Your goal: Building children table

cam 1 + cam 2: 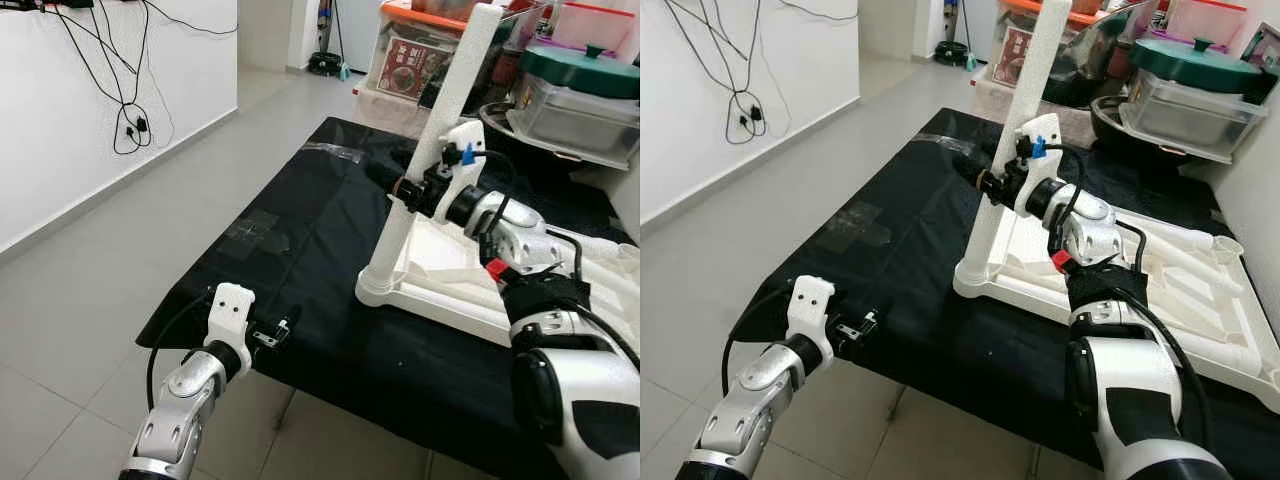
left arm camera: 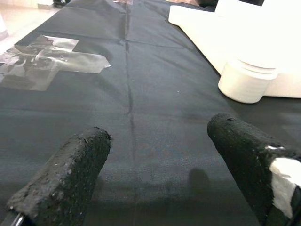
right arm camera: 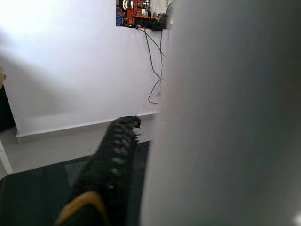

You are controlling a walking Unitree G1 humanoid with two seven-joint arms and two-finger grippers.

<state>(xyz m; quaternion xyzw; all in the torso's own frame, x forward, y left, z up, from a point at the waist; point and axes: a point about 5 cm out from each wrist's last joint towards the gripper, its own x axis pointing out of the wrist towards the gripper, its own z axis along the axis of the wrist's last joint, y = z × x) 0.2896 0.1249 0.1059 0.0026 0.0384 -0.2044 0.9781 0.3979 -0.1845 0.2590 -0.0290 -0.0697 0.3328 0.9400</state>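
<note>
- Around the white table leg (image 1: pixel 445 130) I see my right gripper (image 1: pixel 400 185) clamped; the leg stands upright on a corner of the tabletop (image 1: pixel 440 270).
- My left gripper (image 2: pixel 155 155), its 2 fingers (image 2: pixel 66 179) apart, hovers over the black cloth (image 1: pixel 310 250).

One upside-down tabletop (image 1: pixel 1040 285), one upright leg (image 1: pixel 1012 140), perhaps two loose legs (image 1: pixel 1175 240), one black cloth (image 1: pixel 300 250).

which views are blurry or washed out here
Right wrist view: the white table leg sits so close it is a soft, out-of-focus slab, and the wall behind is overexposed. Left wrist view: sharp on the black cloth, glare on the clear tape patch. Both eye views: evenly lit and crisp.
</note>
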